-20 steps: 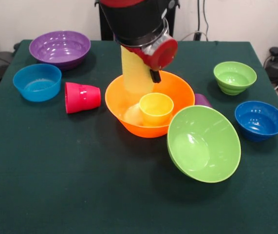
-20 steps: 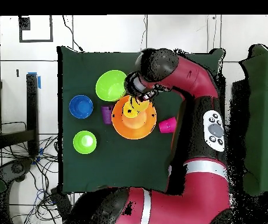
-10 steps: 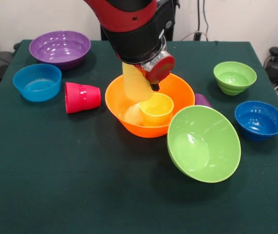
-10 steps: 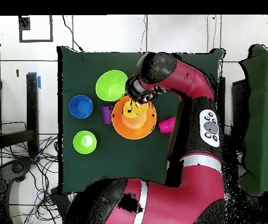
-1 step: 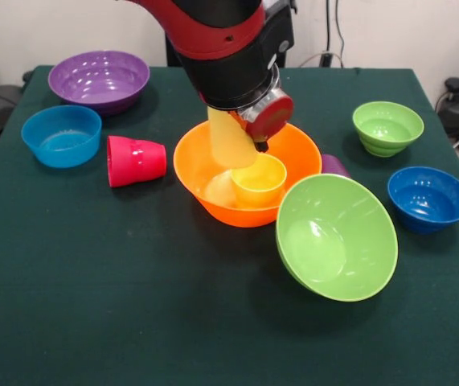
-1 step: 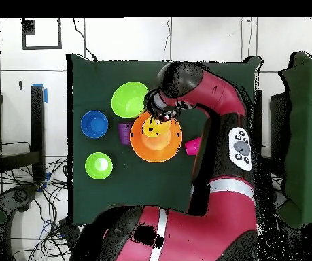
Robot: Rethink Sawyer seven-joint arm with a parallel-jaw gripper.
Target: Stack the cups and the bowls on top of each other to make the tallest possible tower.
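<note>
One pale cup (image 5: pixel 231 141) sits gripped in our gripper (image 5: pixel 245 137), poised above the yellow cup (image 5: pixel 258 180) inside the orange bowl (image 5: pixel 205 165); next we lower it in squarely.

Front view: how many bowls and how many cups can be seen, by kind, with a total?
Large bowls: 3, purple, orange, lime green.
Small bowls: 3, light blue, lime green, dark blue.
Cups: 4, pale yellow, yellow-orange, red-pink, purple.
Total: 10.
</note>
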